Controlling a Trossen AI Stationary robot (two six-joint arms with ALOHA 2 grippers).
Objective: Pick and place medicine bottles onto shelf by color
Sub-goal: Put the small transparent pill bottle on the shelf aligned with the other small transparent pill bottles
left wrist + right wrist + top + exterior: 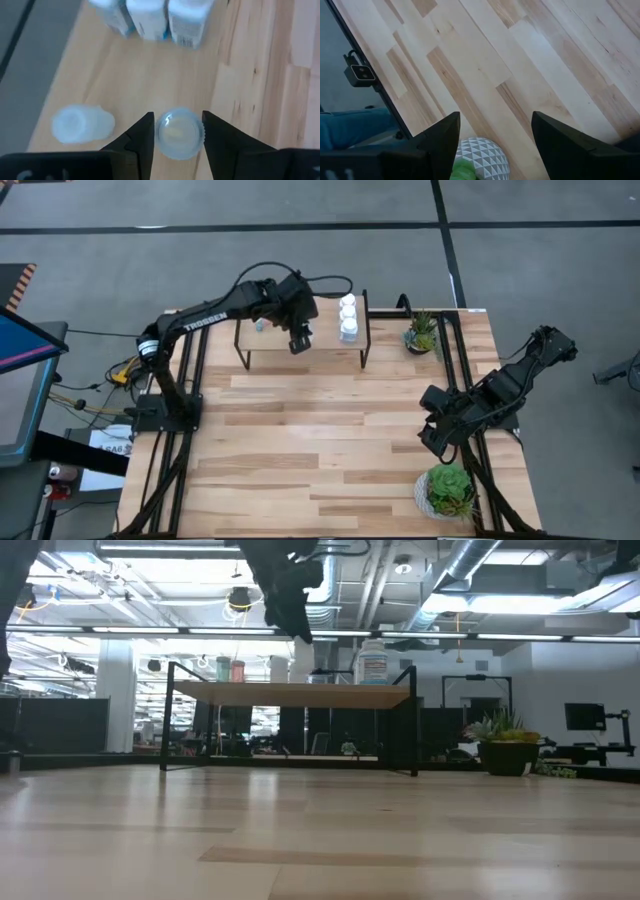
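Observation:
My left gripper (pixel 300 340) (pixel 177 116) holds a bottle above the shelf (pixel 325 352), well clear of its board in the low view (pixel 292 620). The bottle (pixel 179 134) is pale blue and shows between the fingers. A second pale-blue bottle (pixel 82 123) lies beside it. Three white bottles (pixel 155 17) (pixel 347 318) stand in a row at the shelf's right part, and one of them shows in the low view (pixel 372 661). My right gripper (pixel 435 442) (pixel 495 120) waits open over the table's right side.
A small potted plant (pixel 422 332) stands right of the shelf at the far edge. A larger plant in a white faceted pot (pixel 448 490) (pixel 480 157) sits at the near right, below my right gripper. Bare wooden tabletop (pixel 300 440) lies in front of the shelf.

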